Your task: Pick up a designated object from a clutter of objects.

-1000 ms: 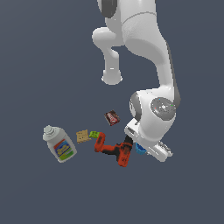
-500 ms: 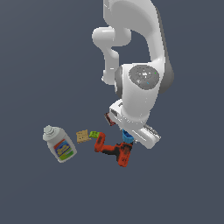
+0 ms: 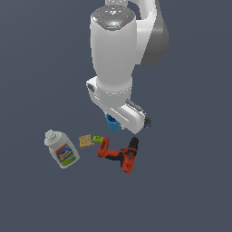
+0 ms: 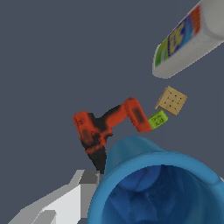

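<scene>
Though ext. view half-hides blue cup [image 3: 112,123], wrist shows its hollow [image 4: 162,192].

Exterior camera looks down from high, well back; wrist camera sits right against the blue cup [image 4: 157,183]. Both catch the drill [image 3: 118,154].

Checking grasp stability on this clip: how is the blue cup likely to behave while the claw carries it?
The blue cup is hollow with a thin rim, so it is probably light and may flex if squeezed. Its smooth tapered wall could slip downward through the claw. It appears lifted above the drill, so a slip would likely send it rolling.
</scene>
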